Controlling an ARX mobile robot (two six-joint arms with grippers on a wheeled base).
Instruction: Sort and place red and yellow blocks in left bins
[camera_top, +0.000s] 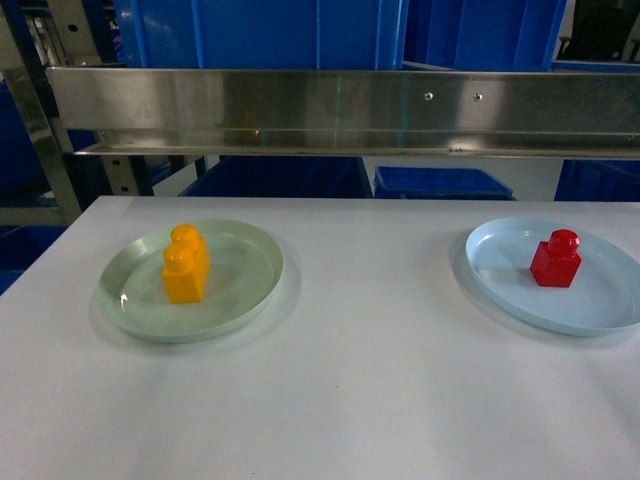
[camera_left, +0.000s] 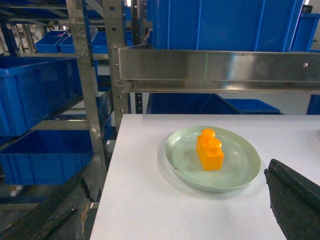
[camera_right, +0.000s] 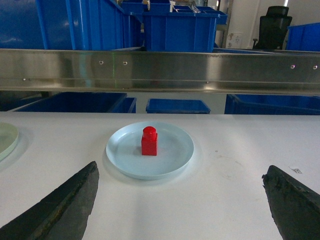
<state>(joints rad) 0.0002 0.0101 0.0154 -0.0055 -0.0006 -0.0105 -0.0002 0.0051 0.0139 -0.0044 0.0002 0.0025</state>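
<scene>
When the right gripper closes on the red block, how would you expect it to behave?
The red block looks like rigid, glossy plastic, so it probably will not deform but may slip between the fingers. Small and likely hollow, it is probably light. Standing upright with flat sides on the pale blue plate, it seems unlikely to roll; the shallow plate itself might slide if nudged.

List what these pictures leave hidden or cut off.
- Blue bins: head view, tops cut off by the frame edge, lower ones hidden behind the steel rail.
- Pale blue plate: head view, right rim cut off.
- Left gripper: left wrist view, fingers cut off by the frame edge.
- Both arms: absent from head view.
</scene>
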